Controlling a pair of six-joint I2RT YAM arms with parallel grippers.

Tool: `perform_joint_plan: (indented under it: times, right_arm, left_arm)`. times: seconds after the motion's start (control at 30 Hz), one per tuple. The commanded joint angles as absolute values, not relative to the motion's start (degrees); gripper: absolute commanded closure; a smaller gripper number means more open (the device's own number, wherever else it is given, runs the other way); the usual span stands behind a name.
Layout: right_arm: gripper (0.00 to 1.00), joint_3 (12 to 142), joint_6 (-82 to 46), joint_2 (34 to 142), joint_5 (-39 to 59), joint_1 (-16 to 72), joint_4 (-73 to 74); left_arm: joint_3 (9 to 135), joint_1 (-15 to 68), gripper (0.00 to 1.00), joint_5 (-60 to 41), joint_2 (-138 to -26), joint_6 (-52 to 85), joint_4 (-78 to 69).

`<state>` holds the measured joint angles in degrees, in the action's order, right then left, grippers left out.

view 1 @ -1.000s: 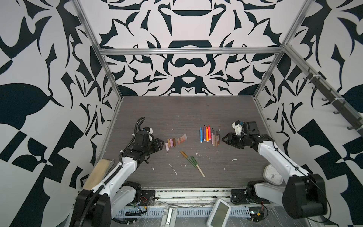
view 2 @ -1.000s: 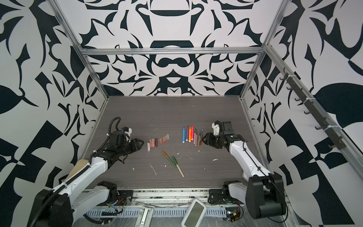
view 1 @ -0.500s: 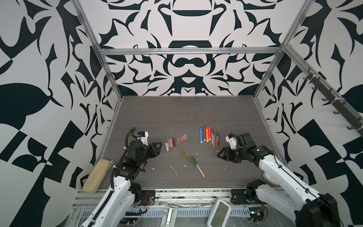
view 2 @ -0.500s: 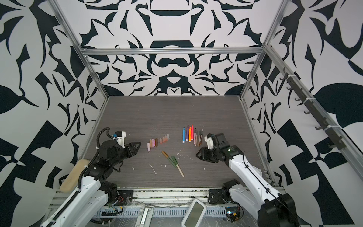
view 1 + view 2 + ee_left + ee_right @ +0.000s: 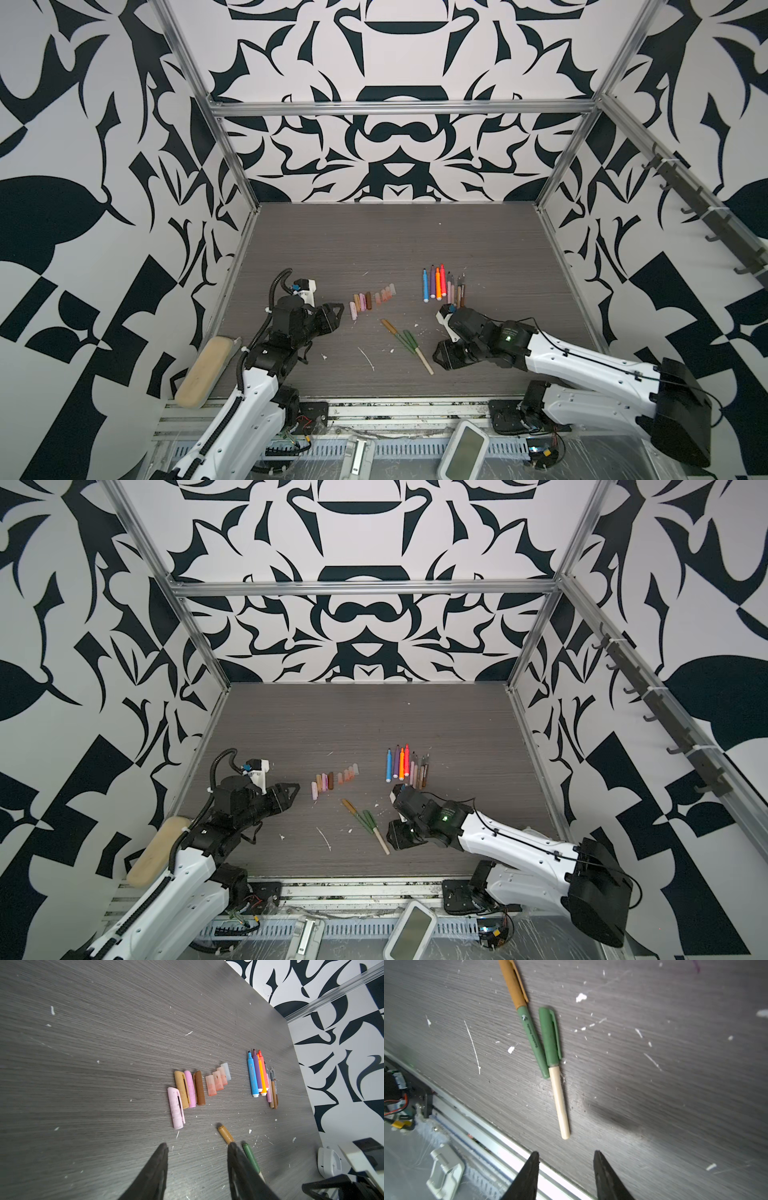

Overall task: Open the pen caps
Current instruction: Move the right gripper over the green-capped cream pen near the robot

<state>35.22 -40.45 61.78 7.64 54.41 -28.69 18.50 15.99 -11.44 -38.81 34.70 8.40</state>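
Eight pen caps [image 5: 200,1088], two capped pens [image 5: 550,1039], perhaps eight markers [image 5: 257,1072]

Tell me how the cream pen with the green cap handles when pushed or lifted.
The cream pen looks like a round, slim rod, so a sideways push would probably roll it, though the clip on its green cap may stop it. Straight and thin, it seems stiff and light. The smooth barrel might slip in a loose grip.

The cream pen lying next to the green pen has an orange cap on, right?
No. The slim cream plastic pen wears a green clip cap; the right wrist view shows it. The orange cap is on the green pen lying next to it.
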Motion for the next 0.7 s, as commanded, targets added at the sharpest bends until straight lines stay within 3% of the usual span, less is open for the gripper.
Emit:
perform_joint_plan:
  times: [0.0, 0.17, 0.37, 0.47, 0.57, 0.63, 0.67]
  right_arm:
    - [0.55, 36.07, -40.74, 62.49, 3.73, 55.05, -24.26]
    - [0.56, 33.67, -40.96, 62.42, 1.38, 56.02, -22.29]
    - [0.49, 29.67, -42.04, 56.67, 0.50, 56.56, -18.78]
    - [0.37, 29.05, -42.00, 54.40, 0.13, 56.52, -18.70]
    - [0.31, 28.57, -41.90, 52.33, -1.28, 56.60, -20.03]
    - [0.09, 27.45, -42.64, 50.90, -1.68, 56.57, -19.50]
    - [0.03, 27.04, -43.14, 50.12, -1.71, 56.56, -19.30]
  left_arm:
    - [20.02, 15.90, 0.50, -8.58, -37.44, 34.41, 10.01]
    - [17.23, 15.84, 0.46, -5.55, -31.79, 36.54, 8.65]
    - [20.52, 15.83, 0.45, -4.37, -31.04, 36.11, 16.10]
    - [20.26, 15.82, 0.43, -2.35, -32.08, 35.92, 15.81]
    - [20.37, 15.88, 0.44, -2.89, -34.44, 35.90, 14.80]
    - [20.66, 15.85, 0.45, -2.12, -35.62, 36.03, 15.12]
    - [20.79, 15.77, 0.45, -1.78, -36.00, 36.13, 14.96]
